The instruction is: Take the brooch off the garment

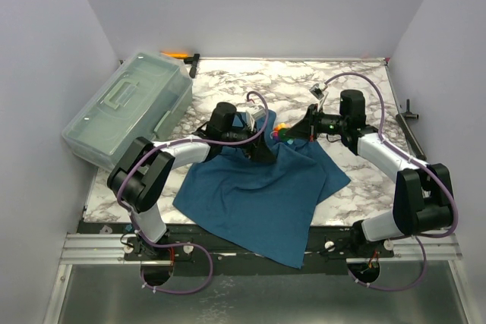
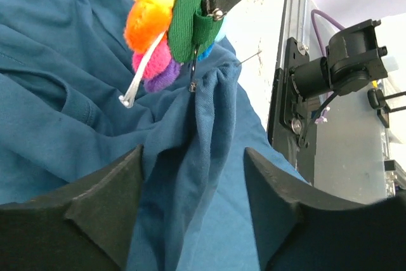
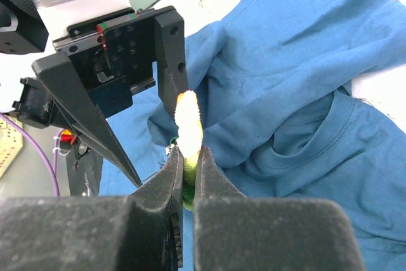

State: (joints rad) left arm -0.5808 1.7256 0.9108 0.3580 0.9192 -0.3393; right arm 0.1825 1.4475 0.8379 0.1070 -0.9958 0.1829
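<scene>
The teal-blue T-shirt (image 1: 262, 195) lies crumpled in the middle of the marble table. The multicoloured flower brooch (image 1: 282, 128) sits at its far edge. My right gripper (image 3: 189, 157) is shut on the brooch (image 3: 188, 122), pinching its green and yellow part. In the left wrist view the brooch (image 2: 158, 23) hangs at the top and its pin still touches a lifted peak of shirt cloth (image 2: 212, 80). My left gripper (image 2: 193, 188) is open, with its fingers (image 2: 101, 201) on either side of a raised fold of the shirt (image 2: 63, 93), just below the brooch.
A clear plastic lidded box (image 1: 129, 108) stands at the back left. An orange-handled tool (image 1: 178, 55) lies behind it at the wall. A black tool (image 1: 408, 111) lies on the right rail. The shirt hangs over the table's near edge (image 1: 228, 237).
</scene>
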